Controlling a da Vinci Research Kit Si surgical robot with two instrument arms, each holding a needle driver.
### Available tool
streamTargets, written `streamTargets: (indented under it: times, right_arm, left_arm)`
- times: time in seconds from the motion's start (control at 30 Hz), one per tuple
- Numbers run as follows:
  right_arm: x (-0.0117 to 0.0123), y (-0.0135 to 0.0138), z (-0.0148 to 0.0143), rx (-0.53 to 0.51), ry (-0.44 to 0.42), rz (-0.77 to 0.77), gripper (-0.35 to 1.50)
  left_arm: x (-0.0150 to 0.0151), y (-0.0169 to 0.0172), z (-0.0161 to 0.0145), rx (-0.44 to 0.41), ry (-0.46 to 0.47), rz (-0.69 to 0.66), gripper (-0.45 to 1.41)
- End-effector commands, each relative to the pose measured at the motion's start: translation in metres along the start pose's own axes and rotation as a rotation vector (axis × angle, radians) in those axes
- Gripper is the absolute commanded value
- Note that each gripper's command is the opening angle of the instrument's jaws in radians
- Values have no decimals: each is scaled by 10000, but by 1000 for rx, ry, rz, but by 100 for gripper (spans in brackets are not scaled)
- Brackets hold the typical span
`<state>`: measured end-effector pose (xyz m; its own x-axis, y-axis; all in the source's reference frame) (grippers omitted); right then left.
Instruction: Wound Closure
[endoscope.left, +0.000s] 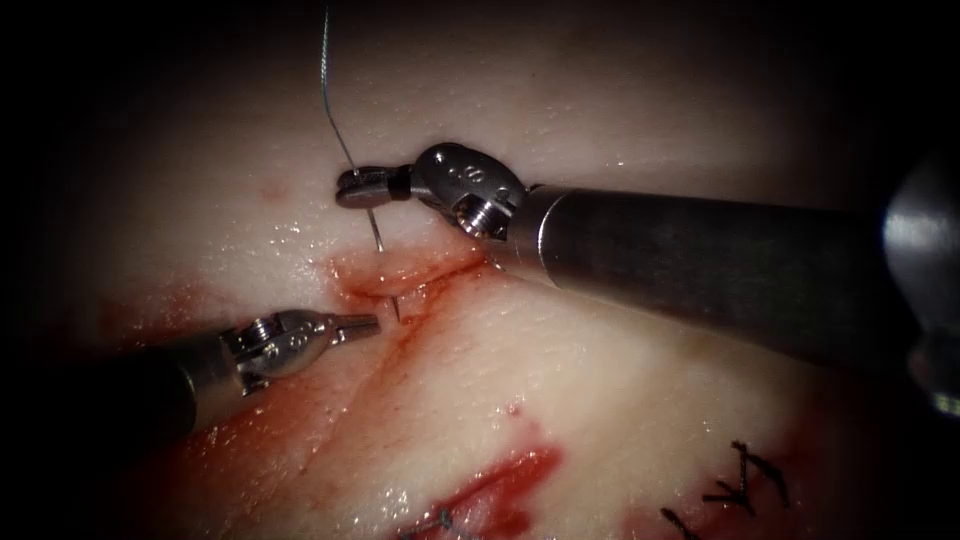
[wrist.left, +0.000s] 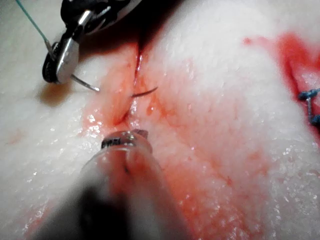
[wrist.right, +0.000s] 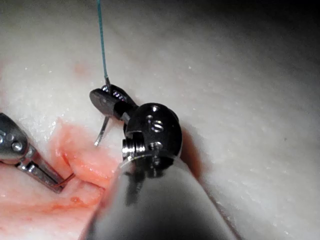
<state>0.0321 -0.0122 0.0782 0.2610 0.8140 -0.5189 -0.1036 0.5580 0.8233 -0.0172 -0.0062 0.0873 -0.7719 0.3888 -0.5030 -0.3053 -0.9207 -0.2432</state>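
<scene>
R needle driver (endoscope.left: 360, 187), entering from right of frame, is clamped on the curved needle (endoscope.left: 377, 228) near its swaged end, above the cut (endoscope.left: 410, 285) at frame centre. Needle runs down into the tissue (endoscope.left: 620, 400) at the cut's upper lip; tip shows again (endoscope.left: 396, 308) in the cut. Thread (endoscope.left: 327, 80) rises from the R jaws to upper left. L needle driver (endoscope.left: 358, 324), lower left, jaws closed & holding nothing, tips just beside the needle tip. Red fluid (endoscope.left: 500, 480) & dark stitches (endoscope.left: 745, 480) at bottom.
</scene>
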Motion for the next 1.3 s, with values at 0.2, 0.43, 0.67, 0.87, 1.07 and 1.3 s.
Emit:
streamTargets:
  times: [0.2, 0.43, 0.67, 0.87, 1.07, 1.3]
  right_arm:
    - [-1, -11, 13, -10, -87, 157, -35]
    - [-10, -22, 11, 8, -112, 187, -35]
    - [15, 7, -5, 20, 82, 119, 93]
    - [23, 29, -33, -19, 174, 78, 121]
    - [24, 34, -50, -51, 189, 59, 115]
    - [24, 34, -51, -52, 191, 42, 110]
  left_arm:
    - [14, -7, 2, 5, 21, 42, -5]
    - [26, -4, -4, 33, 70, 147, -5]
    - [39, 6, -14, 131, 195, 372, 2]
    - [45, 16, -14, 214, 289, 557, 7]
    - [49, 14, -13, 271, 309, 637, 59]
    - [51, 9, -17, 326, 311, 646, 74]
